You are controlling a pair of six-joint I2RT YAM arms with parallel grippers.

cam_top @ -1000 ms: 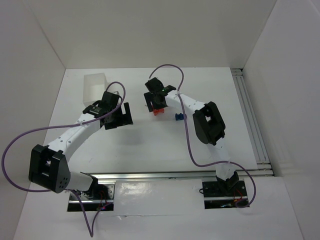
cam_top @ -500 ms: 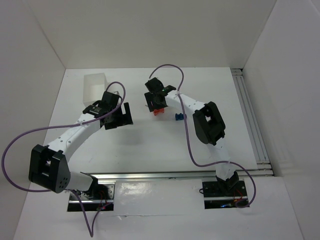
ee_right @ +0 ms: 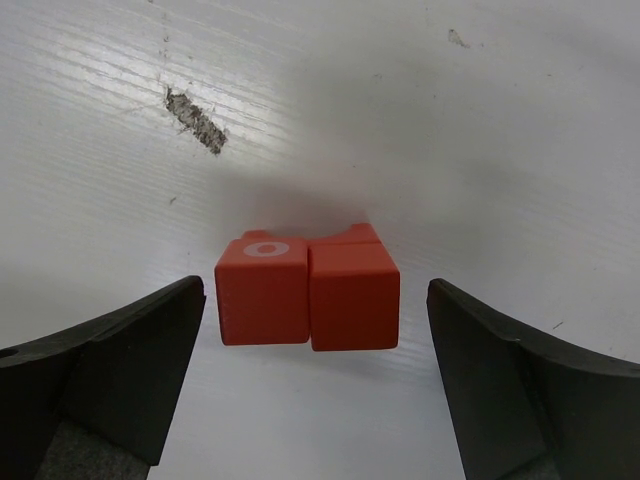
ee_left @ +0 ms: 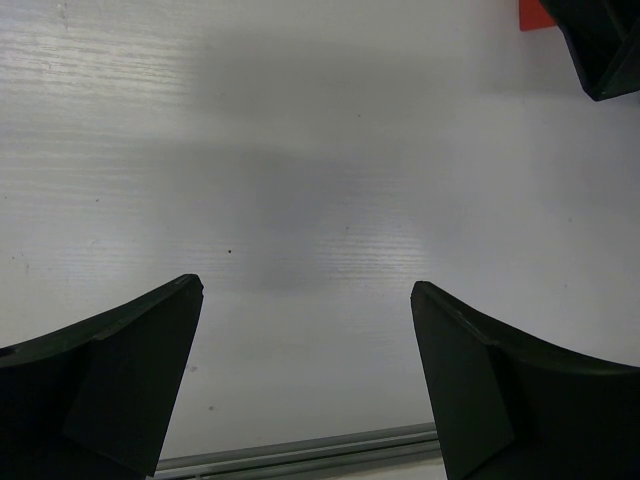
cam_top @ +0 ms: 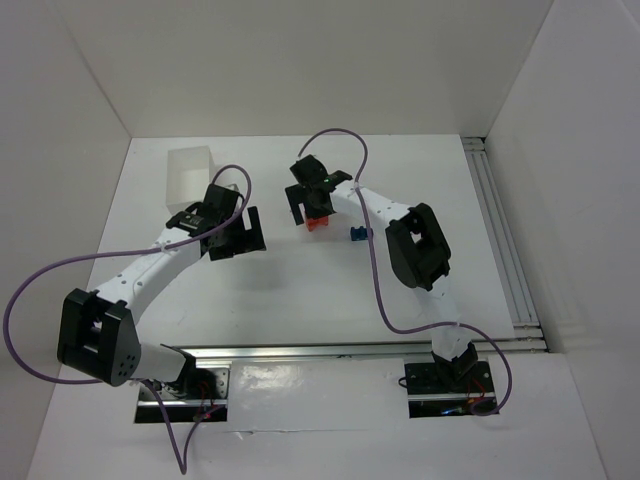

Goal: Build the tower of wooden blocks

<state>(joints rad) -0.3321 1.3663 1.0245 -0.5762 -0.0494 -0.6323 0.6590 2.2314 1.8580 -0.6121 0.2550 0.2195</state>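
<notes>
Two red-orange blocks, one marked with a white ring [ee_right: 262,290] and a plain one [ee_right: 353,295], sit side by side on the table, touching. A notched red-orange piece [ee_right: 352,235] shows just behind them. My right gripper [ee_right: 316,290] is open, with a finger on each side of the pair and a gap to both. From above, the right gripper [cam_top: 313,211] hovers over the red blocks [cam_top: 319,225], and a small blue block [cam_top: 358,233] lies just to their right. My left gripper [cam_top: 250,235] [ee_left: 303,288] is open over bare table, left of the blocks.
A white rectangular box [cam_top: 190,172] stands at the back left, behind the left gripper. Purple cables loop over both arms. A metal rail [ee_left: 300,458] runs along the near edge. The left wrist view catches a red block corner [ee_left: 533,14] and a right finger [ee_left: 605,45].
The right gripper's jaws have spread wider and stand apart from the red-orange blocks, which stay on the table. The left arm has not moved.
</notes>
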